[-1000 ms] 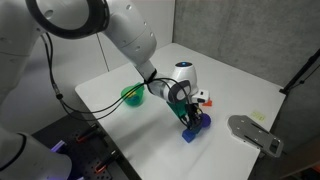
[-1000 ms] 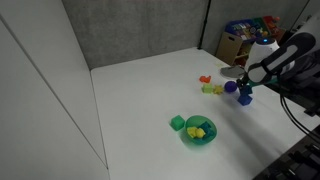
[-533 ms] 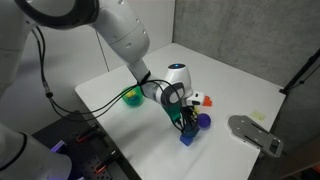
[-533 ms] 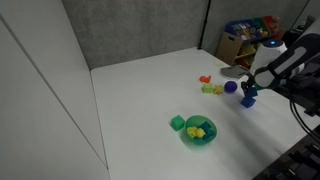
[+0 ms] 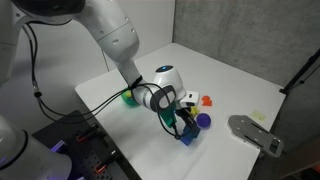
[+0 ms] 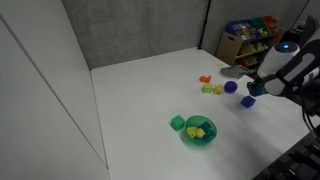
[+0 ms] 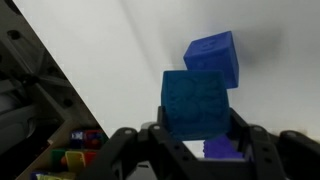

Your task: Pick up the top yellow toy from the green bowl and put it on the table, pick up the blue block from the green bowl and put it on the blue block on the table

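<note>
My gripper is shut on a blue block and holds it well above the white table. A second blue block lies on the table close beyond the held one; it also shows in both exterior views, right under my gripper. The green bowl stands apart near the front edge with a yellow toy in it. In an exterior view the arm hides part of the bowl.
A purple ball lies next to the blue block on the table. An orange piece and yellow-green pieces lie nearby. A green block sits beside the bowl. A grey mount stands at the table's edge.
My gripper, still holding the blue block, has shifted sideways a little over the blue block on the table. The toys and the bowl have not moved.
</note>
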Motion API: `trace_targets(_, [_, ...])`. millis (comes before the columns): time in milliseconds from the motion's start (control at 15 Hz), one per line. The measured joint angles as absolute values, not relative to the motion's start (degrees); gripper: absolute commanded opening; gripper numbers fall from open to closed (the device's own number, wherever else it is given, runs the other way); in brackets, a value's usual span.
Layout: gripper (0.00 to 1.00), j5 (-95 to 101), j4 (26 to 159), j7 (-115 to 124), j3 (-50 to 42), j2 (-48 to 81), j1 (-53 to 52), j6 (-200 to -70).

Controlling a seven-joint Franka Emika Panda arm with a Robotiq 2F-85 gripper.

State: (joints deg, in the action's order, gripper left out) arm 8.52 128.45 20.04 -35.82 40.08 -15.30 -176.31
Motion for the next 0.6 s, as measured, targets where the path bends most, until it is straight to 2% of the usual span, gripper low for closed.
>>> trace_targets(600, [0.33,3.1,128.4,20.0,-36.4,41.9,-18.7,-176.4])
